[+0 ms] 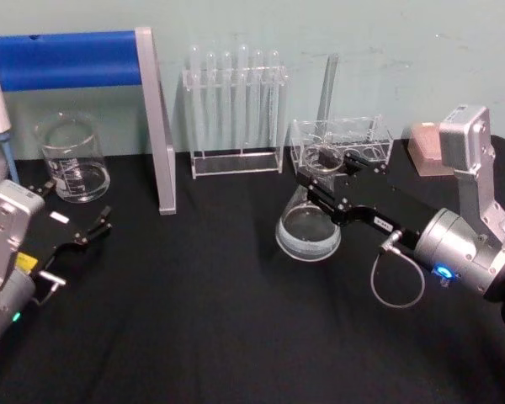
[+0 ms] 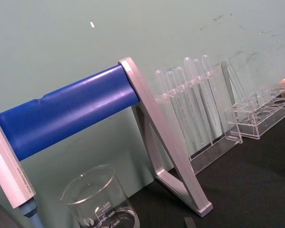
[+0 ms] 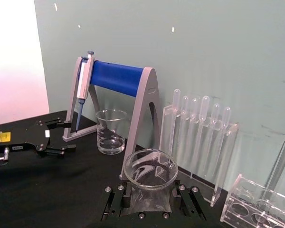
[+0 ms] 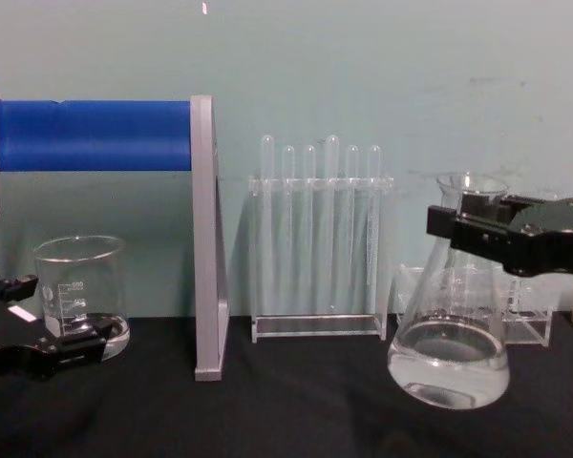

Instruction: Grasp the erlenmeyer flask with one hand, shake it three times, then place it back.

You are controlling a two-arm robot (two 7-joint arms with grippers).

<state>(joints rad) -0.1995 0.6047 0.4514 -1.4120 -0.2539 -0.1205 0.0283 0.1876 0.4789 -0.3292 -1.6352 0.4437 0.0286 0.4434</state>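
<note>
Since the erlenmeyer flask [image 4: 449, 353] was slick, fragile glass, bottom-heavy with liquid, my right pincer [image 1: 328, 172] was clenched on its neck; left pincer [image 1: 71, 210] parked, released.

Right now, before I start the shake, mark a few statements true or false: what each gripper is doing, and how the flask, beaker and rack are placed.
1. The right gripper is shut on the neck of the erlenmeyer flask. True.
2. The left gripper holds the beaker. False: it is open and empty, beside the beaker.
3. The test tube rack stands between the blue-barred stand and the flask. True.
4. The flask lies on its side. False: its mouth is up and it is only slightly tilted.
</note>
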